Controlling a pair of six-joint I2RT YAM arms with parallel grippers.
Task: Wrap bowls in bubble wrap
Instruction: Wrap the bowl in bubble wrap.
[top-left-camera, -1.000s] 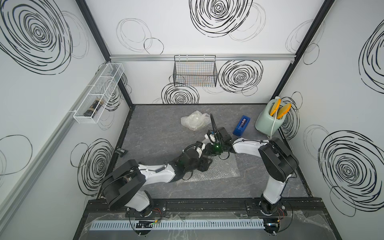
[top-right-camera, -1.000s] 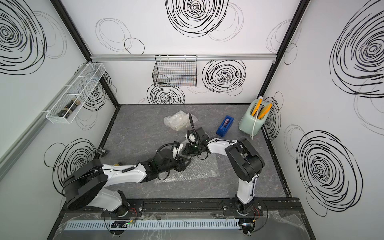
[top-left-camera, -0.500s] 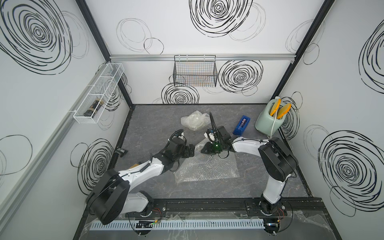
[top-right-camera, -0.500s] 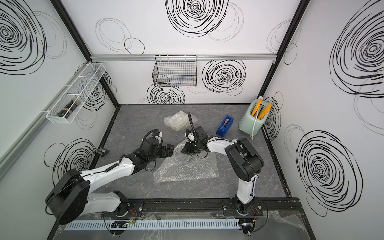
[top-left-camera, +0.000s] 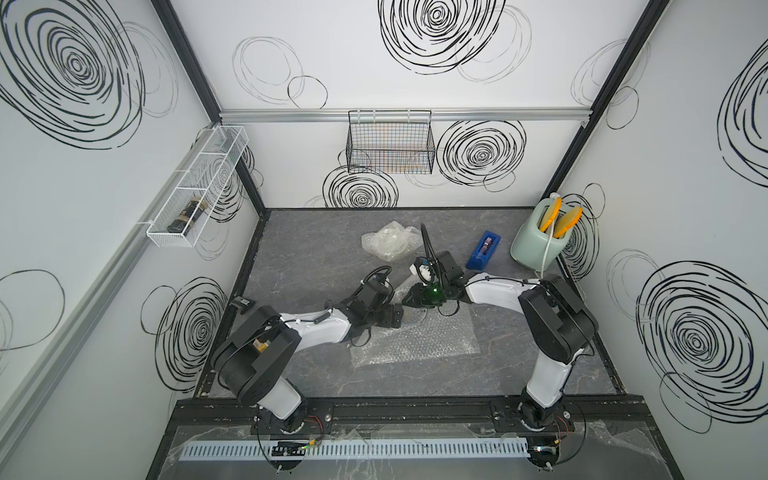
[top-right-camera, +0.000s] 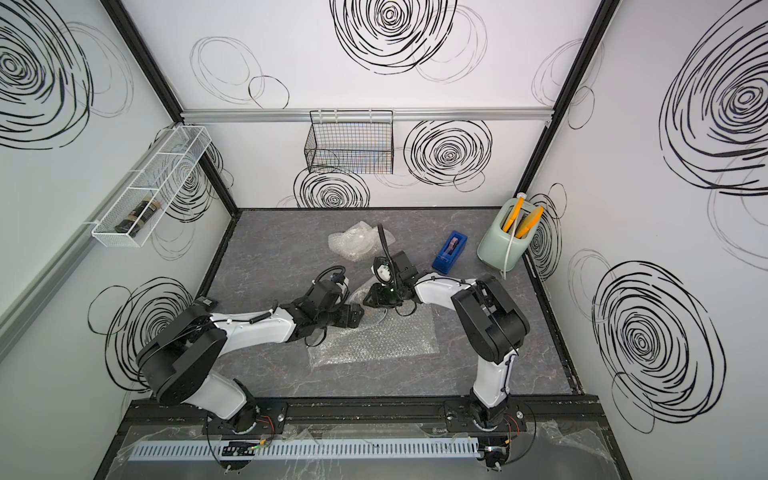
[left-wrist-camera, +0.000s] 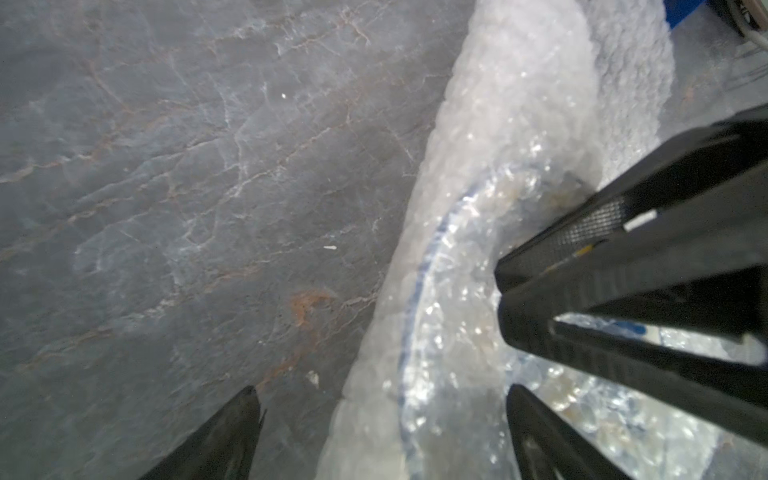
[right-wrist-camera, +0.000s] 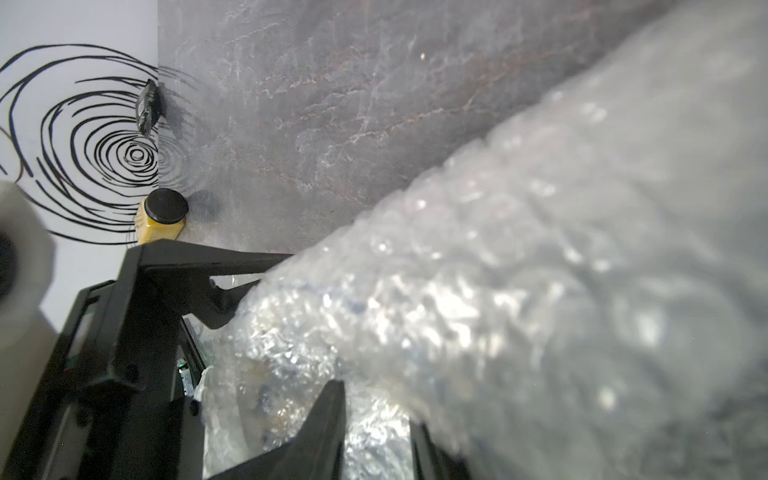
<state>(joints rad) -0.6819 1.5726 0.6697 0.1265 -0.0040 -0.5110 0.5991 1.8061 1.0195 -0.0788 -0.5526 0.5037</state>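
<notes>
Two sheets of bubble wrap are in play. One is a crumpled bundle (top-left-camera: 388, 245) at twelve o'clock on the bench (top-left-camera: 307, 257), with a round shape inside that we take for a bowl already wrapped. The other bubble wrap sheet (top-left-camera: 432, 338) lies flat just toward six o'clock of centre, with its ten o'clock corner raised and folded over.

The left wrist view shows why. A white bowl (left-wrist-camera: 453, 316) with a blue rim line sits under that fold, visible through the film, so the flap serves as its first layer.

The left tool (left-wrist-camera: 382, 399) stands wide open and empty, one finger over bare bench and the other over the film. We judge it is placed to take the fold's edge. The right tool (left-wrist-camera: 502, 299) reaches in onto the wrap over the bowl, probably to pin the fold down. Its tips are close together, but we cannot tell whether film is pinched between them.

A blue tape dispenser (top-left-camera: 483, 249) waits at one o'clock, presumably for sealing. We can read no brand or lettering anywhere.
</notes>
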